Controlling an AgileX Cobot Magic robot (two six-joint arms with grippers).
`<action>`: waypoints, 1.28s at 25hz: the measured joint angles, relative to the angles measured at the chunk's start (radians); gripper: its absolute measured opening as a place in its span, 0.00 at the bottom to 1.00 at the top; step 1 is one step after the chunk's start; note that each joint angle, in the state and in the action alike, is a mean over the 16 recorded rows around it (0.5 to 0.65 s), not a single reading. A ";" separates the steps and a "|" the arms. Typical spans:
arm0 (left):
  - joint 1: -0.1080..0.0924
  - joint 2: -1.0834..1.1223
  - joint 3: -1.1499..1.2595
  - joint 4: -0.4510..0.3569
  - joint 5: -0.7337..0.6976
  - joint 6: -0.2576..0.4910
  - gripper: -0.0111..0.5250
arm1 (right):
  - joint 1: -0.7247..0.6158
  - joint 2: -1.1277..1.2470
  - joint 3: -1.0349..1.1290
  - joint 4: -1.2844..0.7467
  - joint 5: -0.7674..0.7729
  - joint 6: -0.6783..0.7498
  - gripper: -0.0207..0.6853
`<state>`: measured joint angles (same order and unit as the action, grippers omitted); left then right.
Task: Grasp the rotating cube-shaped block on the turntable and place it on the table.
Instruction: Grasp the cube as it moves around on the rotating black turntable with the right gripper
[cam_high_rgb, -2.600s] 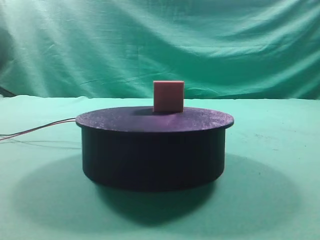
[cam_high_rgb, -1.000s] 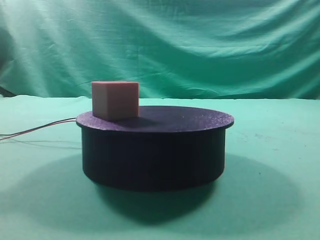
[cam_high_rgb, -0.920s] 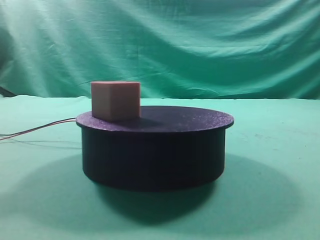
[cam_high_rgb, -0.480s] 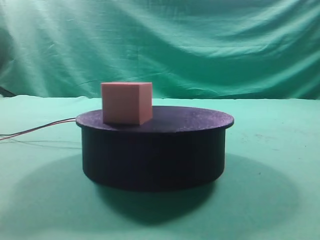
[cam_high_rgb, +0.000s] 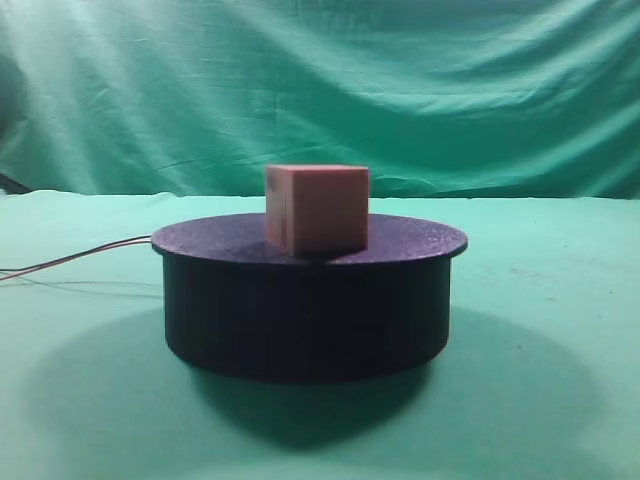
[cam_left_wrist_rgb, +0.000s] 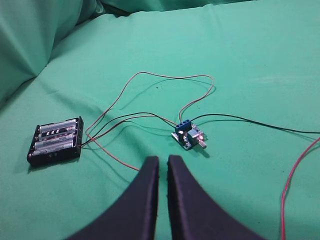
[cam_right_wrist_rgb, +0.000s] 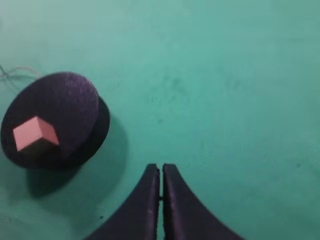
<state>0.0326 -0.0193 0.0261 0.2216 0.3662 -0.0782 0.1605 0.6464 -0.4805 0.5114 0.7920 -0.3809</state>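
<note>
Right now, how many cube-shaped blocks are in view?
1. The cube-shaped block sits on the turntable, near the front edge of its top. The right wrist view shows the same one. None lies on the table; anything behind the turntable would be hidden.

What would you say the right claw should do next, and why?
Probably open its jaws first: the right claw is shut and hangs over bare green table, well off from the cube-shaped block on the turntable, so it cannot grasp yet.
</note>
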 joint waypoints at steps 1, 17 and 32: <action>0.000 0.000 0.000 0.000 0.000 0.000 0.02 | 0.025 0.047 -0.015 -0.005 0.003 0.009 0.03; 0.000 0.000 0.000 0.000 0.000 0.000 0.02 | 0.512 0.699 -0.364 -0.258 -0.069 0.300 0.43; 0.000 0.000 0.000 0.000 0.000 0.000 0.02 | 0.545 0.957 -0.530 -0.307 -0.130 0.476 0.84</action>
<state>0.0326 -0.0193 0.0261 0.2216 0.3662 -0.0782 0.7058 1.6035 -1.0109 0.2040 0.6616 0.0954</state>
